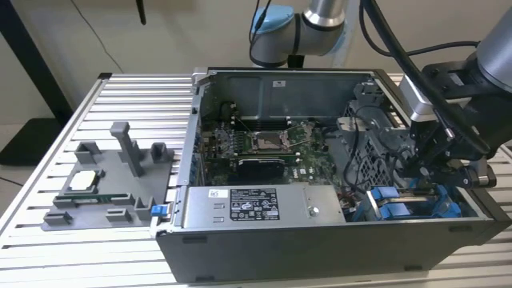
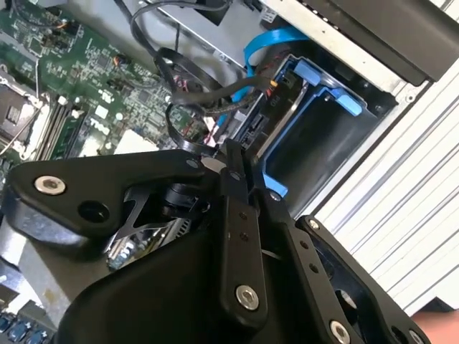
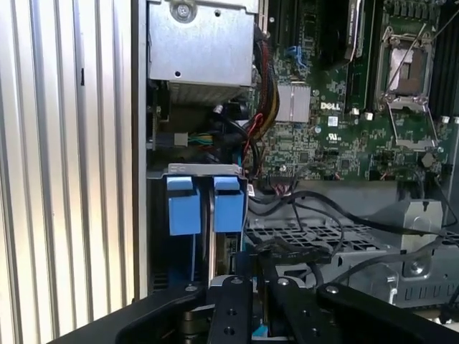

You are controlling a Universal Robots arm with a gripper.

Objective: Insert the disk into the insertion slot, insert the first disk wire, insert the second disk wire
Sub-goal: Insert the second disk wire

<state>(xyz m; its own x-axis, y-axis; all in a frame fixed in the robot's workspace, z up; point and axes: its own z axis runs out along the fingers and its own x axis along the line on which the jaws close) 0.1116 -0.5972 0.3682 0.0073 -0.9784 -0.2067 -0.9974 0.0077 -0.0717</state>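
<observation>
Disk is seen seated in the insertion slot, beside the cage. A wire step is judged underway; the hand is closed narrowly near black cables, so careful connector alignment is needed.

An open computer case stands on the slatted bench, its motherboard exposed, with a grey fixture near the bench's edge.

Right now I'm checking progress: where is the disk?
The disk, in its blue carrier, sits in the insertion slot of the drive cage at the open case's corner on the exterior view's right, directly under the pincer, beside the power supply.
</observation>
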